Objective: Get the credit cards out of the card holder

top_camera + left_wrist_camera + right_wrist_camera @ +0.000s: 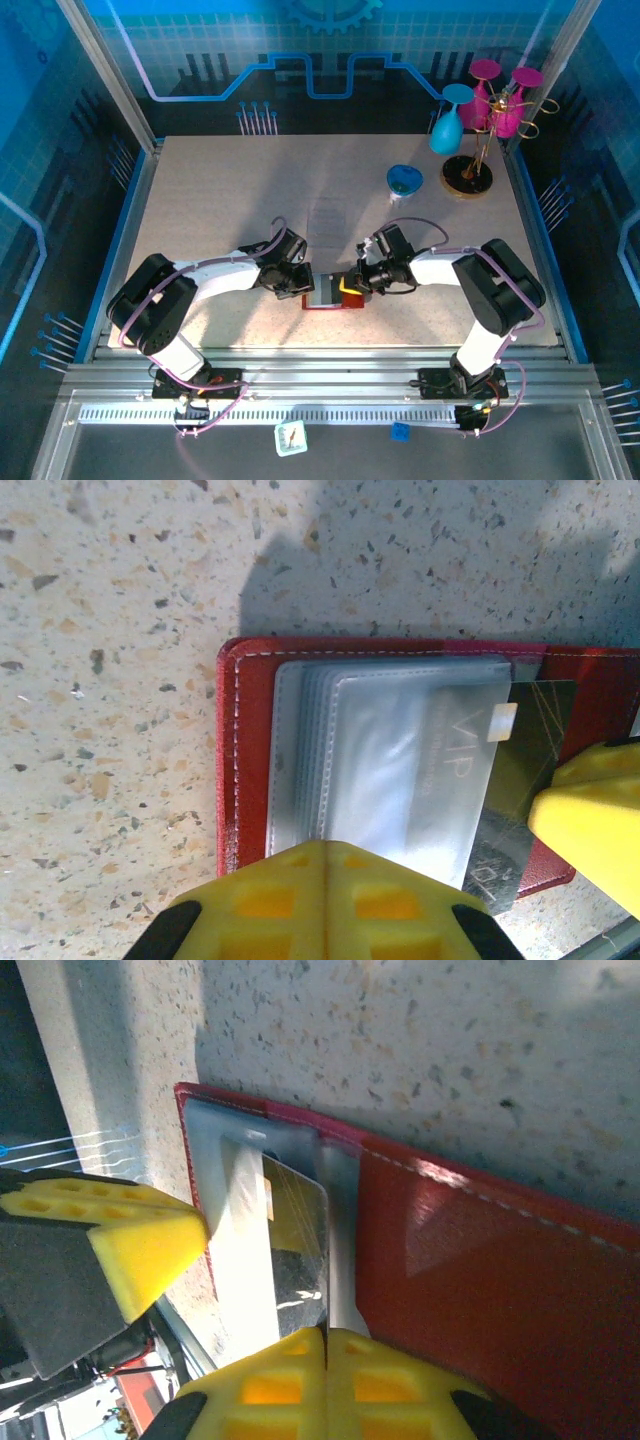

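Blue-lit panels wall in a speckled bench [220, 200], where a rack [467, 176] at the far right corner carries pink glasses [503, 100] and a blue one [447, 125], with a small blue bowl [404, 180] just beside it. Near the front edge, between the two arms, the red wallet [250, 740] lies open and flat, its clear sleeves [400, 750] facing up. A black card [535, 750] with pale lettering sticks partway out of the sleeves on the right side of the wallet, tilted a little.

From the left, the left fingers [325, 895] reach in with their yellow tips together, resting at the near edge of the sleeves. Whether they pinch anything cannot be told.

On the other side, the right fingers [327, 1380] are also together, their tips meeting at the edge of the card. The wrist view does not settle whether they clamp the card or only press on it.
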